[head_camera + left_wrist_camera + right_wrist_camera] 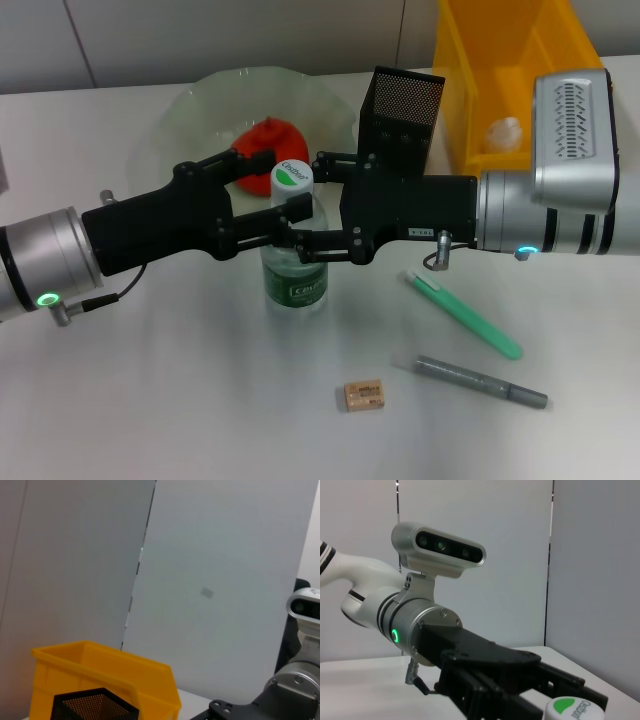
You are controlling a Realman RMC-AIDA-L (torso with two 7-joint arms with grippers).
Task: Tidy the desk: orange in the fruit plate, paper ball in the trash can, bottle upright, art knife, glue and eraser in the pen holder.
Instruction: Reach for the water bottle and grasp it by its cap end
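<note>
At the middle of the white desk stands the clear plastic bottle with the green-and-white cap, already upright, so the bottle step looks to be the one in hand and close to done. Both arms meet on it: the left gripper reaches in from the left and the right gripper from the right, their black fingers overlapping around the bottle's neck and shoulder just under the cap. The jaws of each seem to sit on either side of the neck, but the linkages cross so thickly that I cannot tell whether either pair is actually pinched on it or standing slightly off. To my eye the next move calls for the left gripper to close again at the cap while the right stays at the bottle, without nudging the bottle, which is tall and light and could tip. Behind it, the red-orange fruit lies in the clear glass fruit plate, and the crumpled paper ball rests inside the yellow plastic bin. Still loose on the desk nearer the front are the green art knife, the grey glue pen and the small tan eraser, all well apart from the black mesh pen holder.
</note>
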